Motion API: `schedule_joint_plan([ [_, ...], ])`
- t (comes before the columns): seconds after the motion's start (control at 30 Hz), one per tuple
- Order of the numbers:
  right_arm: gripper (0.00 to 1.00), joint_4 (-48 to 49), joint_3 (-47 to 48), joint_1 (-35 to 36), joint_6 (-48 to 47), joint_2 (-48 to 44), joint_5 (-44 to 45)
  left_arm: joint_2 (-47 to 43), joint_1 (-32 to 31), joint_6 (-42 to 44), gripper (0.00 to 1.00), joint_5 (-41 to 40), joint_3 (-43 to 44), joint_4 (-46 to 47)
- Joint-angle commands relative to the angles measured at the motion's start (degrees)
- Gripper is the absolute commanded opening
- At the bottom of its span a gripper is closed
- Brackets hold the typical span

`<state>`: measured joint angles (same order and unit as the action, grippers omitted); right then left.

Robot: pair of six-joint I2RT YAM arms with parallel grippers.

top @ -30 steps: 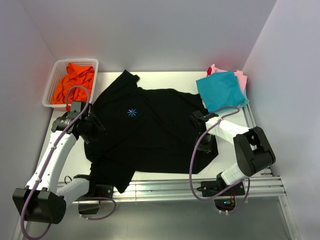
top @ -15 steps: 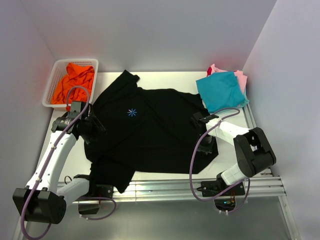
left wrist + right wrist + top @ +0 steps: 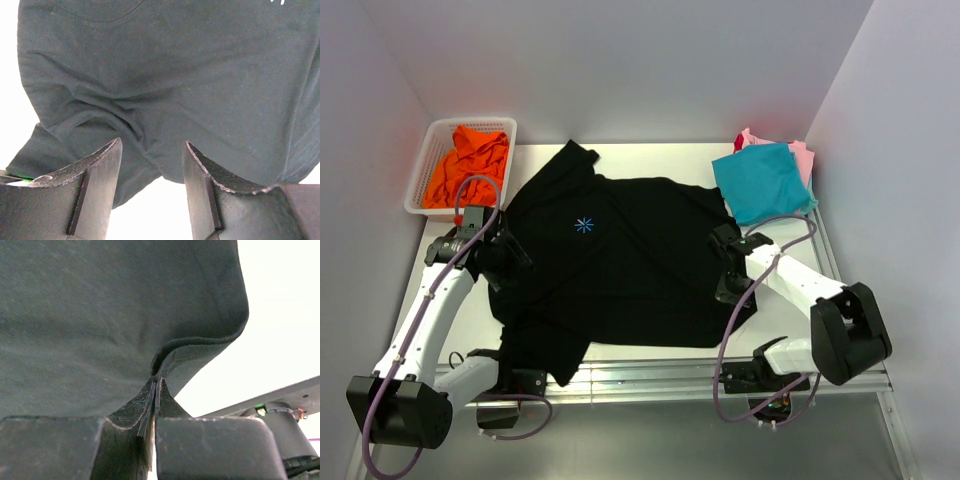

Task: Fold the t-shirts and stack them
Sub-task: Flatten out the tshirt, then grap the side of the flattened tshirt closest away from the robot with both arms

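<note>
A large black t-shirt (image 3: 620,265) with a small blue starburst logo (image 3: 584,225) lies spread over the middle of the table. My right gripper (image 3: 725,288) is at its right edge, shut on a raised fold of the black cloth (image 3: 200,347); in the right wrist view the jaws meet with the hem pinched between them (image 3: 156,382). At the shirt's left edge my left gripper (image 3: 515,262) stands open, and the cloth border (image 3: 150,165) shows below the gap between its fingers (image 3: 102,185). A teal t-shirt (image 3: 760,182) tops a folded stack over a pink one (image 3: 802,155) and a red one (image 3: 739,143).
A white mesh basket (image 3: 423,170) at the back left holds a crumpled orange t-shirt (image 3: 470,160). Grey walls close in on the left, back and right. A metal rail (image 3: 660,375) runs along the table's near edge.
My right gripper has shut on the black shirt's right edge, and the right arm's elbow has swung out to the right. The left arm has not moved.
</note>
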<state>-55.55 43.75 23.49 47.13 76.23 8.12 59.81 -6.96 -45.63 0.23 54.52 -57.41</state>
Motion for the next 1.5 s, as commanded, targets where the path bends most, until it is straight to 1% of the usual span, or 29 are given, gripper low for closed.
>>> schedule_joint_plan([
  [0.0,0.0,-3.68,-1.03,0.33,1.82,-3.36,2.6,-1.01,0.28,1.5,0.57,0.91,-0.12,1.77],
  [0.13,0.0,-5.97,-3.05,0.42,2.87,-6.34,2.08,-0.84,0.28,1.68,0.57,1.09,-0.29,2.3],
  [0.23,0.0,-8.25,-4.72,0.42,4.63,-11.0,1.2,-0.84,0.28,1.68,0.57,1.35,-0.64,2.56],
  [0.33,0.0,-11.85,-3.24,1.03,6.91,-15.05,1.81,-1.01,0.28,1.59,0.57,1.79,-1.08,2.83],
  [0.37,0.0,-14.91,-2.19,0.95,8.66,-16.27,3.12,-1.19,0.28,1.51,0.57,1.7,-1.17,2.83],
  [0.5,0.0,-21.43,-0.77,1.04,15.34,-21.46,5.85,-1.63,0.28,1.24,0.56,1.88,-1.35,3.0],
  [0.53,0.0,-23.01,-0.16,1.12,19.18,-24.17,6.2,-1.71,0.28,1.24,0.56,1.97,-1.35,3.26],
  [0.57,0.0,-25.37,0.89,1.04,20.61,-25.5,6.47,-1.8,0.28,1.07,0.56,2.14,-1.52,3.35],
  [0.67,0.0,-26.54,1.6,1.04,24.05,-30.07,5.16,-1.54,0.28,0.89,0.56,2.67,-2.31,4.14],
  [0.7,0.18,-26.71,1.43,1.04,24.75,-31.13,4.11,-1.54,0.28,0.8,0.56,2.84,-2.58,4.41],
  [0.73,0.45,-27.06,1.34,1.04,25.8,-32.7,3.57,-1.45,0.28,0.72,0.55,3.11,-2.75,4.84],
  [0.77,0.65,-27.15,1.25,0.95,26.34,-33.42,3.05,-1.37,0.28,0.63,0.55,3.37,-3.1,4.94],
  [0.8,0.82,-27.16,1.17,1.04,26.6,-34.03,1.48,-1.28,0.28,0.54,0.55,3.55,-3.19,5.11],
  [0.83,0.84,-27.16,1.08,0.95,27.04,-35.17,1.03,-1.28,0.28,0.45,0.55,3.72,-3.37,5.2],
  [0.9,0.86,-27.16,1.51,0.95,27.48,-36.41,-0.03,-1.45,0.28,0.36,0.55,3.55,-3.37,5.03],
  [1.0,0.86,-27.16,4.14,1.04,28.45,-38.34,0.14,-1.89,0.28,0.27,0.54,3.2,-2.93,4.15],
  [1.1,0.86,-25.76,7.66,1.04,27.22,-37.2,1.19,-3.03,0.28,0.19,0.54,2.41,-2.4,2.65],
  [1.2,0.86,-19.54,9.6,1.04,22.15,-32.21,-1.16,-4.44,0.28,-0.16,0.54,1.97,-2.75,1.86],
  [1.23,0.85,-16.73,10.04,1.04,17.6,-28.1,-2.66,-4.96,0.28,-0.25,0.54,1.88,-2.93,1.34],
  [1.3,0.85,-13.54,11.35,1.04,15.11,-22.64,-3.46,-5.05,0.28,-0.52,0.54,1.97,-3.37,0.9],
  [1.33,0.85,-12.31,13.01,1.04,11.96,-16.7,-3.46,-5.23,0.28,-0.78,0.54,1.97,-3.46,0.63],
  [1.37,0.85,-12.3,14.07,1.04,10.97,-13.59,-1.46,-5.32,0.28,-0.95,0.54,2.05,-3.54,0.63],
  [1.4,0.82,-11.87,15.13,1.04,9.92,-10.95,-0.4,-5.23,0.28,-1.13,0.54,2.14,-3.55,0.63],
  [1.43,0.81,-11.25,17.32,0.95,7.3,-6.14,0.66,-5.14,0.28,-1.31,0.54,2.32,-3.55,0.63],
  [1.47,0.79,-10.9,18.47,0.77,6.23,-3.91,1.97,-5.14,0.28,-1.57,0.54,2.41,-3.46,0.63],
])
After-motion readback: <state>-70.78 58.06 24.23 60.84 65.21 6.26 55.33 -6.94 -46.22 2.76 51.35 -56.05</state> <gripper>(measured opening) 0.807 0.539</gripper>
